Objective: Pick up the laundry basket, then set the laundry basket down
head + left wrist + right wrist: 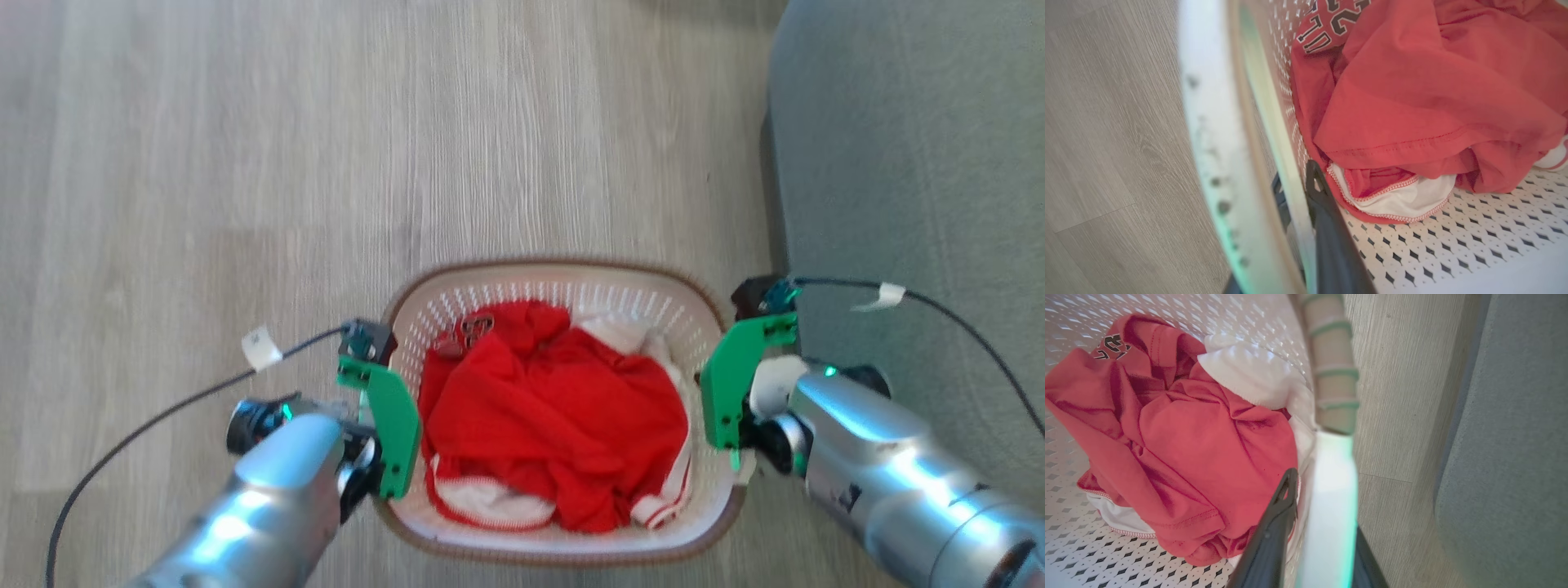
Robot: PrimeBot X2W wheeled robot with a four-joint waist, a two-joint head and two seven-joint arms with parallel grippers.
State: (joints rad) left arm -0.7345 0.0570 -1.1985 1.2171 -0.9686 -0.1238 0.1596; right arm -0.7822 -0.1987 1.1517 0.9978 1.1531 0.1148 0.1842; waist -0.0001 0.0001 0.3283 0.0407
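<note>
Straddling the left wall of the laundry basket (563,273), the left gripper (1295,179) pinches it, one dark finger (1331,237) inside and one outside; the right gripper (1323,498) clamps the opposite wall the same way. The basket is between both arms, over the wood floor (245,163), just beside grey upholstery (914,163), holding crumpled red clothing (555,408).

Head camera overlooks the laundry basket (522,296); both close wrist cameras apparently face its inside.

Red garment (555,408) covers white cloth (622,330); wood floor (245,163) meets grey surface (906,163).
</note>
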